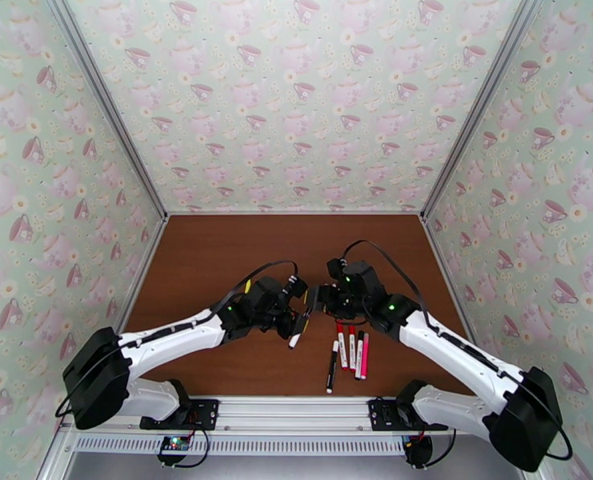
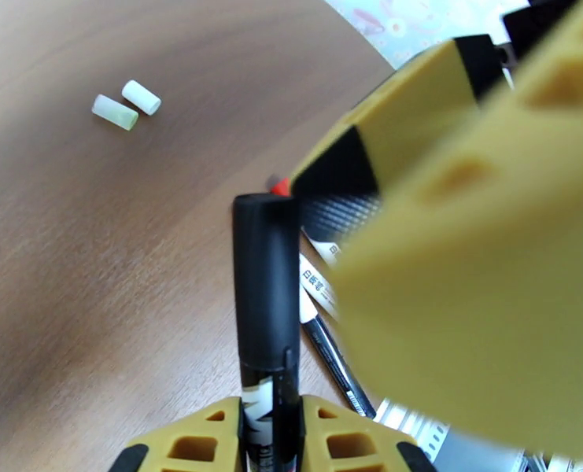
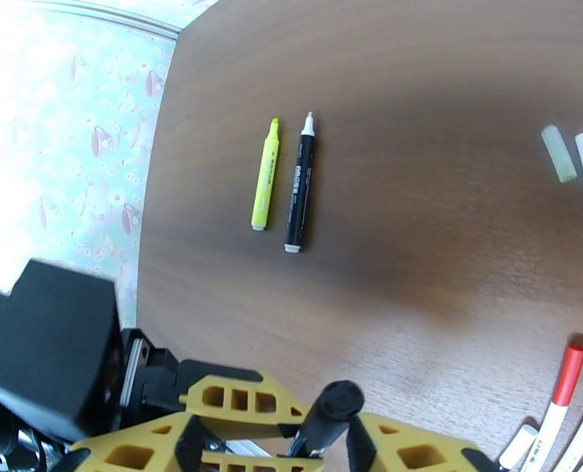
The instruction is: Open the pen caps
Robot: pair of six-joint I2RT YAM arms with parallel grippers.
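Currently left end effector [image 2: 271, 438] clenched on black pen [image 2: 266, 293]; right end effector [image 3: 326, 438] flanks its cap end [image 3: 334, 401], hold unclear, may slip

Legible text: "白板笔" on a white marker label; print on black pen [image 3: 298, 186] barrel too small to read

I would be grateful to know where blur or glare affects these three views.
Top external: sharp, evenly lit, soft shadows on the table. Left wrist: the right gripper looms close and out of focus; the black pen is sharper. Right wrist: the wall is washed out, with sheen on the table.
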